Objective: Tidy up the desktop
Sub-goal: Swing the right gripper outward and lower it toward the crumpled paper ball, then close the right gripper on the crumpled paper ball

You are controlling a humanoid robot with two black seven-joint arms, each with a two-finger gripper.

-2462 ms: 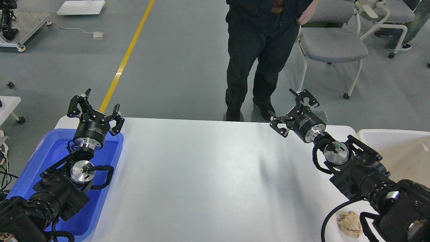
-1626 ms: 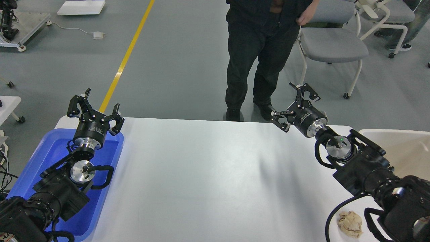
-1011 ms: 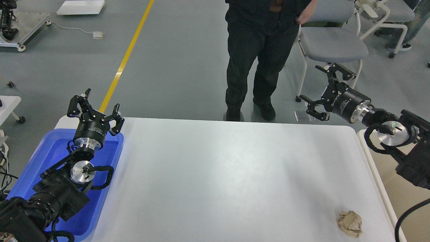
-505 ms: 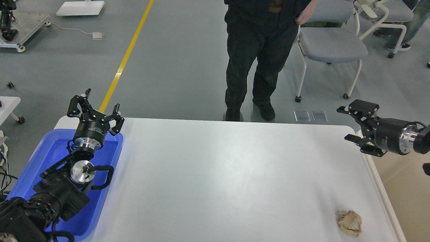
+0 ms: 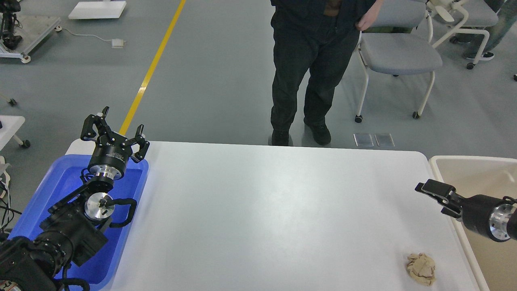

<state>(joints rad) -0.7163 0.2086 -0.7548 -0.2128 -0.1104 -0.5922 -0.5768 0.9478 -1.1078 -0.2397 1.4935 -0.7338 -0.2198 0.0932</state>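
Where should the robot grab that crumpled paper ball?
Probably from straight above, pinching across the middle of the crumpled paper ball. It lies low and lumpy on the desktop with bare space all around, so the right pincer nearby can close on both sides.

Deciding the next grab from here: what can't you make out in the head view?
- Right gripper: seen edge-on, fingers overlap; open or shut unclear.
- Blue tray: left arm covers much of its floor.
- Cream bin: cut off by the right edge, partly behind the right arm.
- Wad on the desktop: too small to tell material.

Desktop (image 5: 262,210) smooth white, faint sheen; tray (image 5: 60,182) glossy blue plastic; wad (image 5: 421,268) crumpled tan paper.
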